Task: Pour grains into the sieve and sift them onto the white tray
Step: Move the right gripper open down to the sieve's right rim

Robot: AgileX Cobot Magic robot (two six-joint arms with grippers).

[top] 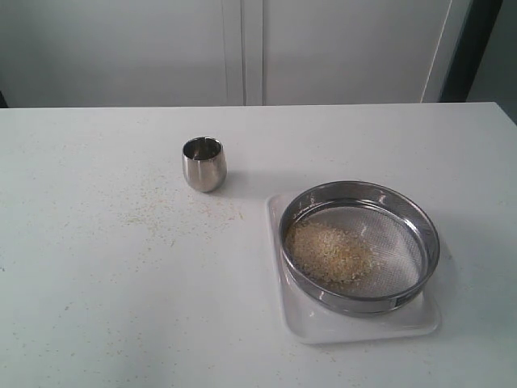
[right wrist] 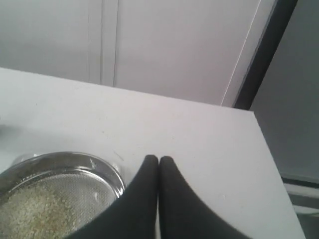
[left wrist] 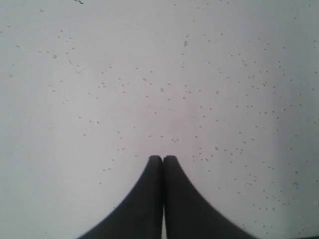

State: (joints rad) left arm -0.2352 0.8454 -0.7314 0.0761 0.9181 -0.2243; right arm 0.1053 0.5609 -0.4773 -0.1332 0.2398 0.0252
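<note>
The white tray (top: pixel 323 330) is sitting nearest, carrying the sieve (top: pixel 430 242), with the grains (top: pixel 327 254) lying heaped on its mesh: pouring looks done, sifting is waiting. Farther back, the cup (top: pixel 203 164) is standing apart. The left gripper (left wrist: pixel 163 159) and right gripper (right wrist: pixel 158 159) are pressing their jaws together, empty. No readable writing is showing.

— What stands on your white table (top: pixel 89 283) apart from the job's own things?
— You have one small steel cup (top: pixel 203 163). It stands upright, toward the far side and left of the middle, its mouth open upward and its wall shining.
— And behind the table?
— You see pale wall panels (top: pixel 121 48) along the far edge, and a dark upright strip (top: pixel 478 48) at the right corner.
</note>
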